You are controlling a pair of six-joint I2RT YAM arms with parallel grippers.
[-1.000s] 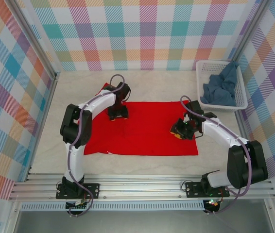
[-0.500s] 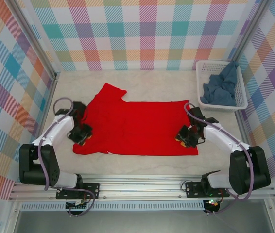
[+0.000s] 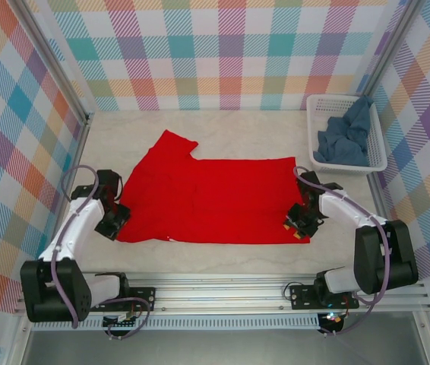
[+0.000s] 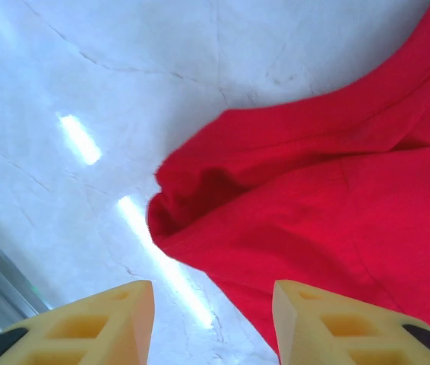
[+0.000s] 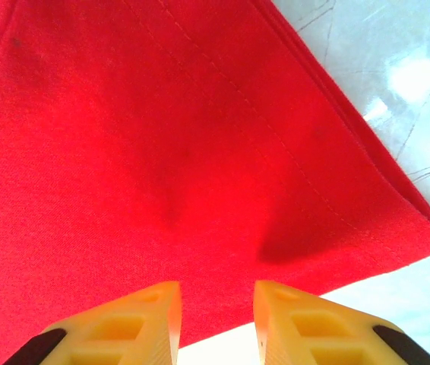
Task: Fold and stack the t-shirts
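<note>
A red t-shirt (image 5: 162,152) is lying flat and taking up most of the picture. A stitched hem (image 5: 276,144) is running diagonally from the top middle down towards the right, where the cloth is ending in a corner. A pale, veined table (image 5: 397,46) is showing beyond that edge, glaring with reflected light. At the bottom the right gripper (image 5: 215,308) is hovering over the cloth's near edge, its two yellow fingers (image 5: 124,319) standing slightly apart. Soft shadows are lying just ahead of the gap.
</note>
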